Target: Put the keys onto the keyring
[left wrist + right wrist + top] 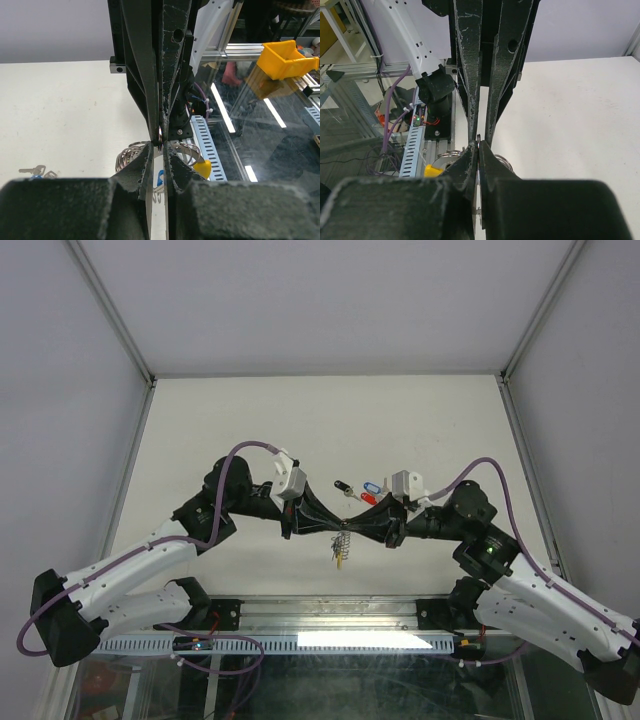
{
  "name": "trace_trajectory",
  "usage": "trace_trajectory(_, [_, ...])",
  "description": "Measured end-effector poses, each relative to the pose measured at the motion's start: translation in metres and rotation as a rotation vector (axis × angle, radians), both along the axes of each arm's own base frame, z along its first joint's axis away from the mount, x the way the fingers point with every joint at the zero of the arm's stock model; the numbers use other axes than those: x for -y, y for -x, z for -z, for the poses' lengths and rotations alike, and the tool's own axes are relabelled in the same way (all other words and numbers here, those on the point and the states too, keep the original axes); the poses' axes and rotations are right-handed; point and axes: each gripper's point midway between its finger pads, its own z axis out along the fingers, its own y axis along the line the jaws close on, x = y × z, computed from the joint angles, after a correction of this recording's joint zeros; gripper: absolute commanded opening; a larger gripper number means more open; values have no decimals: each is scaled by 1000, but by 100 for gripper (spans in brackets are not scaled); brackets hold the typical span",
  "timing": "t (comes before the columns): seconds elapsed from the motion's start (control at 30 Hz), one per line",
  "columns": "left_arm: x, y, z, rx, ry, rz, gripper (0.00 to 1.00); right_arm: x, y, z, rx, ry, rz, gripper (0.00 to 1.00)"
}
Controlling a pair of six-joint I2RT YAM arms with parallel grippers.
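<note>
Both grippers meet tip to tip above the table's near middle. The keyring (340, 552) hangs under them, with small keys dangling from it. My right gripper (478, 146) is shut on the ring's thin edge. My left gripper (159, 146) faces it, closed down to a narrow slit around the same edge. Silvery coils of the keyring (127, 152) bulge out on both sides of the fingers, with its yellow part (202, 167) on the right. A blue tag (160, 178) shows through the slit. Three loose keys lie beyond: black tag (343, 486), blue tag (371, 485), red tag (366, 498).
The white table (250, 430) stretches back to grey walls and metal frame posts. A slotted cable rail (300, 642) runs along the near edge below the arms. Off the table stands a yellow bin (287, 59).
</note>
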Motion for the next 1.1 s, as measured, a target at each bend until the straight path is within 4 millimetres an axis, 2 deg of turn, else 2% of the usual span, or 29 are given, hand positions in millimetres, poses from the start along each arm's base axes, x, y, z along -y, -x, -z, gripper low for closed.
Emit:
trace_trajectory(0.73, [-3, 0, -2, 16, -9, -28, 0, 1, 5, -2, 1, -8, -23, 0])
trace_trajectory(1.1, [-4, 0, -5, 21, -2, -30, 0, 0, 6, -5, -5, -16, -27, 7])
